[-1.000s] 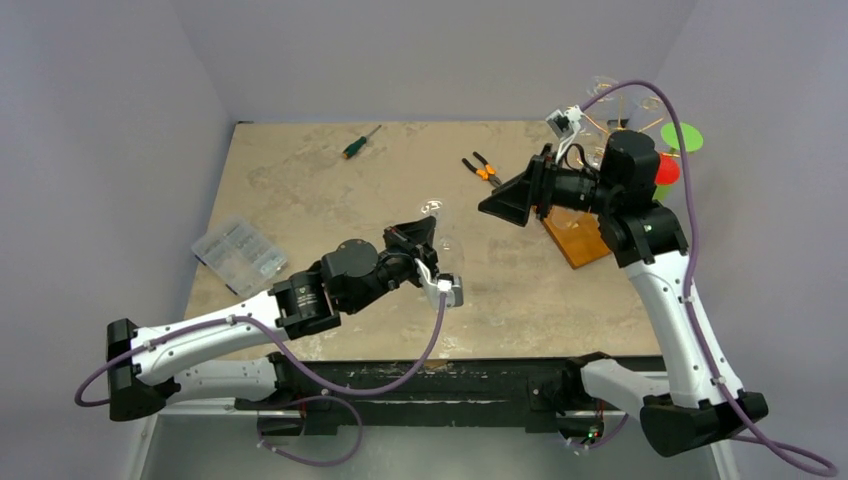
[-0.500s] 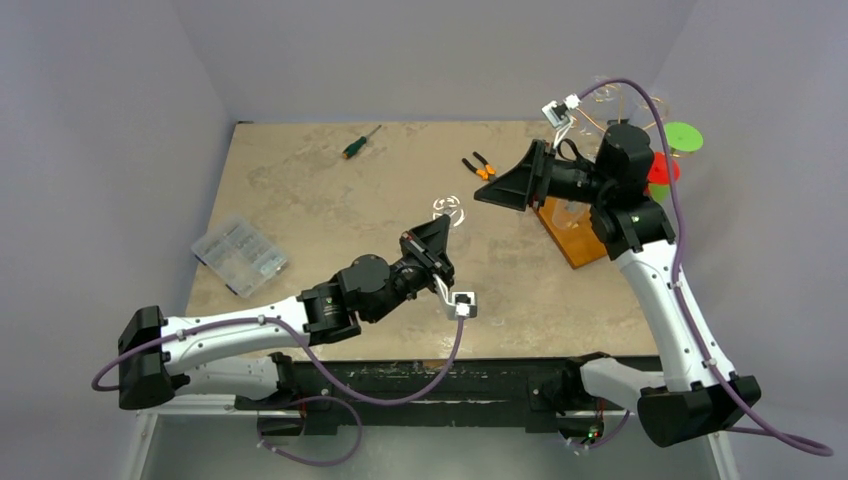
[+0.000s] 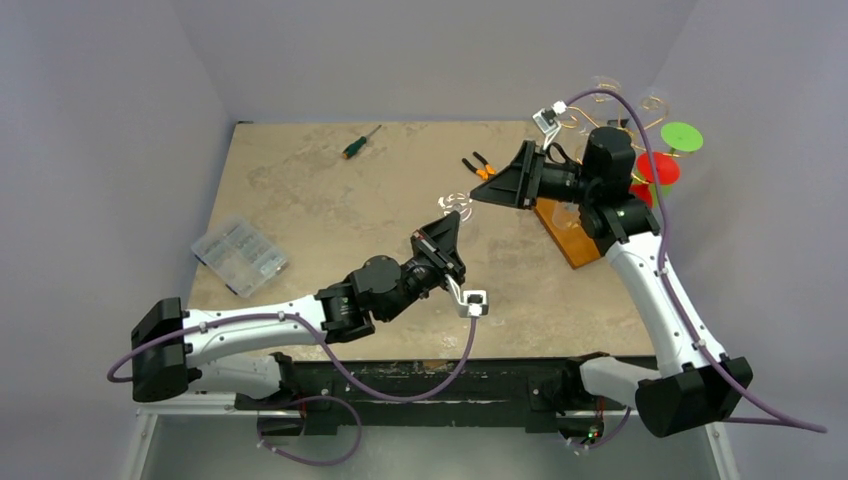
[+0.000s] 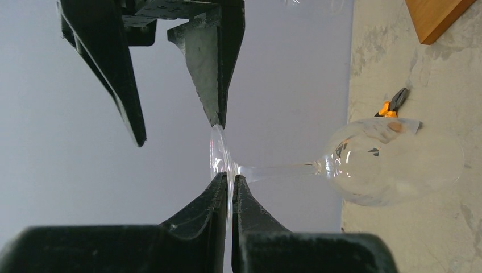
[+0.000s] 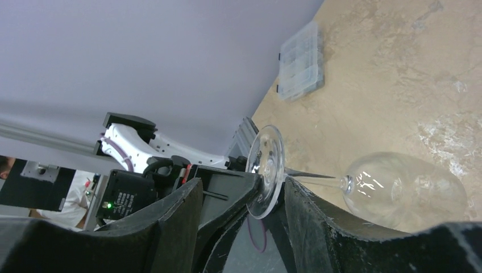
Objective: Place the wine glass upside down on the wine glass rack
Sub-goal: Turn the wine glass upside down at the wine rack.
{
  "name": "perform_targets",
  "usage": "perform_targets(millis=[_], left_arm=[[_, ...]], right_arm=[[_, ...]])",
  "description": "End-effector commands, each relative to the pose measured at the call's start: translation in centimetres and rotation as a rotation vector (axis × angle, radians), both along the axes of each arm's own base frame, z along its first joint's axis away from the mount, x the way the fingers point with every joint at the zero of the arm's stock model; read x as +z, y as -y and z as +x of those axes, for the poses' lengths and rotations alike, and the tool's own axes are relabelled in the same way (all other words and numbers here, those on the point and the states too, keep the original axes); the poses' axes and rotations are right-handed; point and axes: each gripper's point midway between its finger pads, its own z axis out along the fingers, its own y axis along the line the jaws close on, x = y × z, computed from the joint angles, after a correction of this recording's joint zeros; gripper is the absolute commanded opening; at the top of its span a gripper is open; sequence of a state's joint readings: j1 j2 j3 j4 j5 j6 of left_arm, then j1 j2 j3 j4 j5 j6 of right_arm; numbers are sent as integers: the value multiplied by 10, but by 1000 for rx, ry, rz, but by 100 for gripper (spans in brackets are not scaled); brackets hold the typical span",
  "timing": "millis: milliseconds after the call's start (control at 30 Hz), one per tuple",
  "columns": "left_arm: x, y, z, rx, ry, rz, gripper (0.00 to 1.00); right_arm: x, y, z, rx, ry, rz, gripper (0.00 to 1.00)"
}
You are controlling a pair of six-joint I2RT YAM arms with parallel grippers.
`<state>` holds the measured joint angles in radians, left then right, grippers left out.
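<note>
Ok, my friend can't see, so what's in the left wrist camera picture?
The left hand pinches the round foot of a clear wine glass, held upside down over the table. The right hand, at the top, has its fingers open on either side of the foot's other edge.

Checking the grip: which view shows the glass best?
Left wrist: the glass lies side-on, foot pinched in the left gripper. Right wrist also shows it whole, grip less clear. Top external gives only faint glints.
</note>
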<state>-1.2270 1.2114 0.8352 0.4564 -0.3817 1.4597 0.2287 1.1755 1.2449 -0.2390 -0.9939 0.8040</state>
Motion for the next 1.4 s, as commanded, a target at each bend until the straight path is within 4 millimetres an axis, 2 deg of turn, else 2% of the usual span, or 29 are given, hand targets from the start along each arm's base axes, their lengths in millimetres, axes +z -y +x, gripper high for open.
perform_targets(millis=[0, 233, 333, 633, 667, 800, 900, 967, 1033, 1200, 1267, 1367], left_arm=[[49, -4, -2, 7, 80, -135, 0], [52, 0, -1, 7, 87, -147, 0], [52, 2, -1, 7, 91, -142, 0], [55, 8, 1, 8, 96, -133, 0], [55, 8, 1, 6, 96, -133, 0], [53, 11, -1, 1, 90, -127, 0], [53, 12, -3, 0, 85, -136, 1], [53, 12, -6, -9, 74, -152, 11], [54, 10, -11, -23, 54, -174, 28], [54, 0, -25, -67, -41, -250, 62], [61, -12, -32, -80, -87, -306, 70], [70, -32, -39, -83, -177, -396, 74]], right_arm=[[-3, 2, 8, -37, 6, -2, 52], [-9, 0, 8, -30, -14, -2, 45], [-11, -1, 8, -26, -20, 1, 37], [-13, -3, 7, -21, -31, 1, 29], [-13, -3, 8, -22, -30, 3, 26], [-11, -6, 8, -6, -52, 30, 0], [-5, -6, 9, 0, -58, 45, 0], [2, -7, 8, 16, -67, 65, 0], [11, -7, 9, 25, -73, 83, 0], [35, 1, 15, 20, -70, 122, 0], [43, 7, 18, 4, -59, 130, 0], [56, 14, 21, -20, -37, 138, 0]])
